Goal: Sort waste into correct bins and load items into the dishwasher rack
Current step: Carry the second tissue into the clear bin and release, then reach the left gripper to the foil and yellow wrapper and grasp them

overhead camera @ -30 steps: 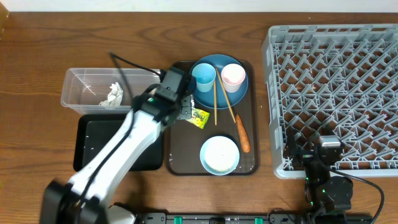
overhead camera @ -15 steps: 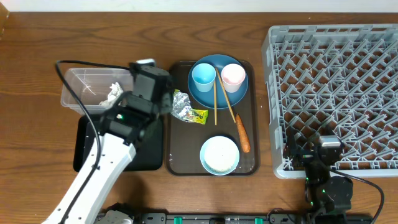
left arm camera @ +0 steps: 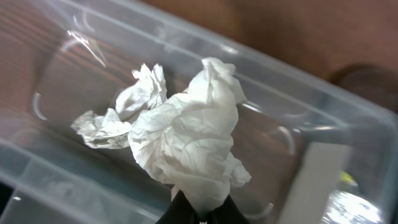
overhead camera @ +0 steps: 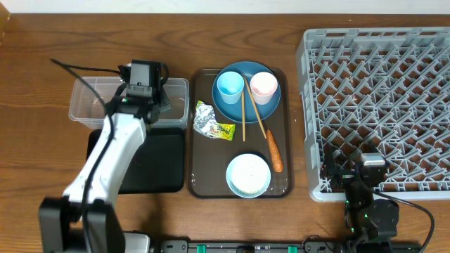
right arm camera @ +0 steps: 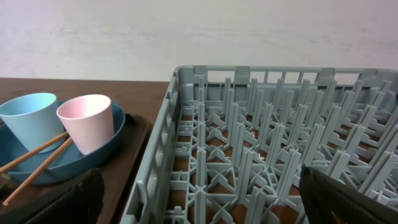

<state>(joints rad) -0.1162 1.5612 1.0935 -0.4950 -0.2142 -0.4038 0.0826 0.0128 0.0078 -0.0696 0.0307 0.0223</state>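
This is a robot test bench staged as a dish-clearing station rather than a lived-in kitchen. A bare wooden table stands against a plain white wall. A grey dishwasher rack fills the space straight ahead of the fingers of the right gripper. To their left a brown serving tray carries a light blue cup, a pink cup and a plate. A clear tub lies beneath the left gripper. A black cable runs from the white arm, and small green lights glow on hardware at the table's near edge.
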